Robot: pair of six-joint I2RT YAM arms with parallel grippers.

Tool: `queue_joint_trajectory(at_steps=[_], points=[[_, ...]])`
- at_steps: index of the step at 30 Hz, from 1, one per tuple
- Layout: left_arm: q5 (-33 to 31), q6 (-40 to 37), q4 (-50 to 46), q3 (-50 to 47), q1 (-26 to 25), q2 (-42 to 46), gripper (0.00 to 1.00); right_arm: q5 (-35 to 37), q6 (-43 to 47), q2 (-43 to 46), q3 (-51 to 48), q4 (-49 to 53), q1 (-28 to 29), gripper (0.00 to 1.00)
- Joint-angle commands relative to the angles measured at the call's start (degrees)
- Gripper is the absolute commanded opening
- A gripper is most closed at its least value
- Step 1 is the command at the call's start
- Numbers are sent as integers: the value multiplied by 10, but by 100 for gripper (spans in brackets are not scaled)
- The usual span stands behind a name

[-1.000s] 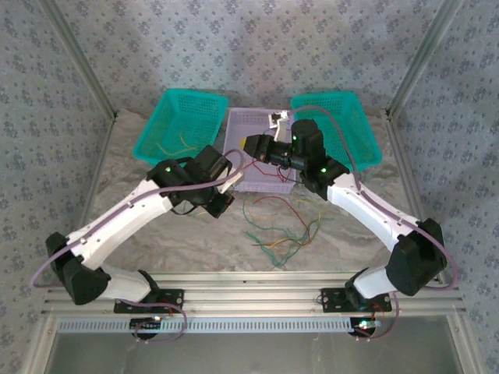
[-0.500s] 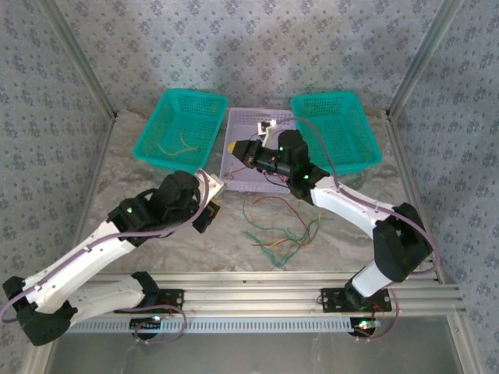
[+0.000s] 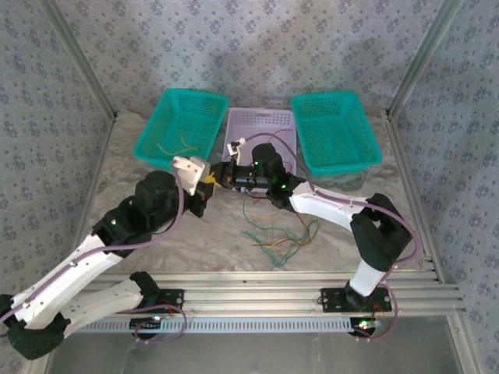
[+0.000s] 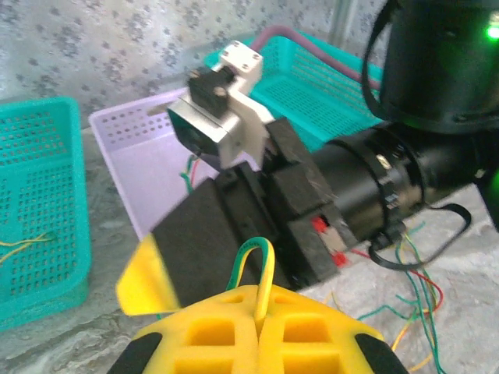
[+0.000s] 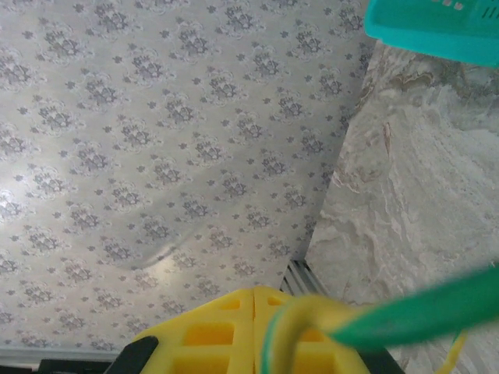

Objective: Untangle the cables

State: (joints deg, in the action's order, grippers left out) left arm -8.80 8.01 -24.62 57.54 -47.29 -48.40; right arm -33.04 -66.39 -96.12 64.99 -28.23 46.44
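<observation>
Finds most of the cables (image 3: 281, 230) tangled in a red, green and yellow-orange heap on the surface (image 3: 218, 243), lower centre of the overhead view. Pinches one green-and-yellow strand (image 4: 257, 261) left of centre, clamped in the left end effector (image 4: 257, 315) and likewise in the right end effector (image 5: 253, 315), tip to tip. Shows a yellow strand (image 3: 181, 143) already sorted into the upper-left teal basket (image 3: 148, 144). Leaves, judging by this, nearly the whole heap to separate.
</observation>
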Motion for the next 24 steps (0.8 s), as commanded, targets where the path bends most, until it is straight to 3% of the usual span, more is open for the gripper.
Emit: queue_joint_trajectory(at_steps=[1, 3, 5, 7, 8, 14, 19, 24], points=[[-35, 13, 55, -1, 20, -4, 0, -51, 33, 30, 17, 26, 17, 0], [-39, 24, 46, -1, 26, -16, 0, -54, 27, 33, 19, 22, 16, 0], [-37, 42, 40, 2, 37, -27, 23, -60, 17, 32, 23, 14, 15, 0], [-22, 52, 38, 6, 50, -32, 54, -70, 0, 27, 25, -2, 13, 0], [-20, 55, 36, 11, 55, -33, 61, -73, -5, 25, 27, -6, 13, 0], [4, 72, 13, 42, 93, -46, 77, -79, -19, 27, 25, -21, 13, 0], [30, 85, -9, 75, 141, -16, 99, -62, 12, 47, 24, 47, -12, 0], [31, 94, -96, 144, 187, -21, 100, -54, 48, 40, 71, 121, -55, 0]])
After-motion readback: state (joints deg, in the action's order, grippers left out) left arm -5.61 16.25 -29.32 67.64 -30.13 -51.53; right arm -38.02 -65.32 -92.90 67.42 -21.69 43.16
